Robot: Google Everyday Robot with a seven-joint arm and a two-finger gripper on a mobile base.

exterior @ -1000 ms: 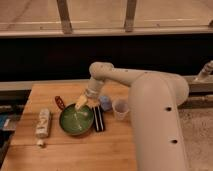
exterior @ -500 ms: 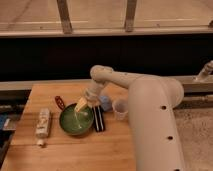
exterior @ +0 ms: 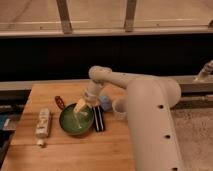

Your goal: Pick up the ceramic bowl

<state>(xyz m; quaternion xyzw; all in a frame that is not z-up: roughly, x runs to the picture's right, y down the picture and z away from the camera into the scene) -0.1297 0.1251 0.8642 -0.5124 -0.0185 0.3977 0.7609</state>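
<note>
Camera view: gripper (exterior: 80, 107) over glossy round green ceramic bowl (exterior: 70, 125).

Warm, dim light fell on the bench (exterior: 100, 150), the far wall (exterior: 50, 62) lay dark, and the claw (exterior: 80, 106) shone pale over the ceramic bowl (exterior: 70, 125).

Pale end effector (exterior: 80, 107) over green ceramic bowl (exterior: 70, 124) w/ pale streaks; tan table (exterior: 95, 152).

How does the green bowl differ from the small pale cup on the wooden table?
The ceramic bowl is wide and shallow; the cup is small and narrower. The bowl is glossy green; the cup is pale. The gripper is over the bowl, not at the cup. Both stand upright on the table.
</note>
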